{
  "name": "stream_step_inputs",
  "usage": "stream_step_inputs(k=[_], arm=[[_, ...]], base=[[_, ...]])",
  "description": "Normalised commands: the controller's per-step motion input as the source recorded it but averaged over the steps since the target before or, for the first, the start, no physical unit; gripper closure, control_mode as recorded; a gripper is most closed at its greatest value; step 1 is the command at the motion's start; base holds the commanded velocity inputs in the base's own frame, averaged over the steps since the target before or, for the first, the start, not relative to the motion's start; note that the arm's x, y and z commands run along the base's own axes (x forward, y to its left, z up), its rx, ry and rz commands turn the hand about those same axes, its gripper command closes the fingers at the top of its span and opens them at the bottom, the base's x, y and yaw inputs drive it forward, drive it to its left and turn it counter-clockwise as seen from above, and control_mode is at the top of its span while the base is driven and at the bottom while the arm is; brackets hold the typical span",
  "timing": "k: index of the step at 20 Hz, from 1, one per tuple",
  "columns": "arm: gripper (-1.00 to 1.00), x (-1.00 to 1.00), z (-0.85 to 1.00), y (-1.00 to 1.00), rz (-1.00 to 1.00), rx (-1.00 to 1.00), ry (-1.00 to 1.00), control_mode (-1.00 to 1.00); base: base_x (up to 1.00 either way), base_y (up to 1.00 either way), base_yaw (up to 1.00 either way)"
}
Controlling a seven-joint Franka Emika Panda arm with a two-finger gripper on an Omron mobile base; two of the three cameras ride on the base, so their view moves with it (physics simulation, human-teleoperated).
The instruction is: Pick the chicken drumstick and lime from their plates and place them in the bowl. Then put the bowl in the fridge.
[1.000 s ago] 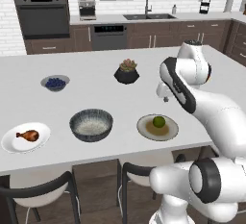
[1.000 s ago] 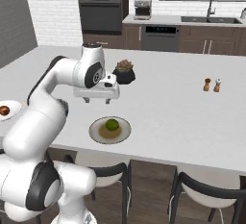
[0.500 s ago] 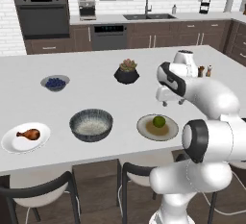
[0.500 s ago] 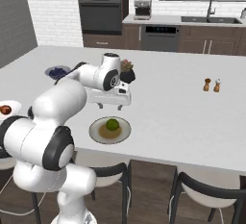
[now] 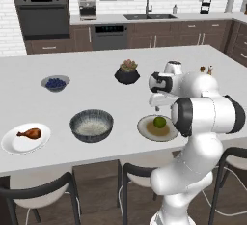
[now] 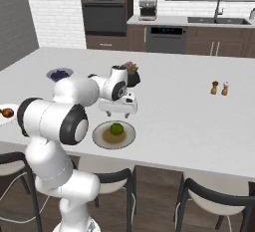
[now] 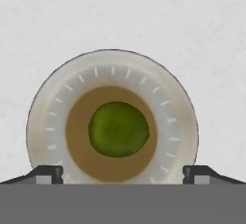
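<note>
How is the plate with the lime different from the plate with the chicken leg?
The lime's plate is tan-brown in the middle with a grey-beige rim; the drumstick's plate is plain white. The lime's plate holds a round green lime; the white one holds a reddish-brown chicken drumstick. The lime's plate lies right under the robot's hand; the white plate lies far off beyond the bowl. Both are round, shallow and on the counter.

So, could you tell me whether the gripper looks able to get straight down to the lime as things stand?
Probably yes. The gripper hangs open above the lime, which sits alone on its tan plate; nothing lies between them, and the open fingers look wide enough.
</note>
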Motion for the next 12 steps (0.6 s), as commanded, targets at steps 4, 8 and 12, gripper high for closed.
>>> stream_step_inputs(k=[4,8,12], arm=[[-1.00,0.59,-0.73,0.00,0.00,0.00,0.00,-1.00],[-1.00,0.04,-0.30,0.00,0.00,0.00,0.00,-1.00],[-1.00,-0.30,-0.17,0.02,0.00,0.00,0.00,-1.00]], base=[[0.00,0.00,0.00],[0.00,0.00,0.00],[0.00,0.00,0.00]])
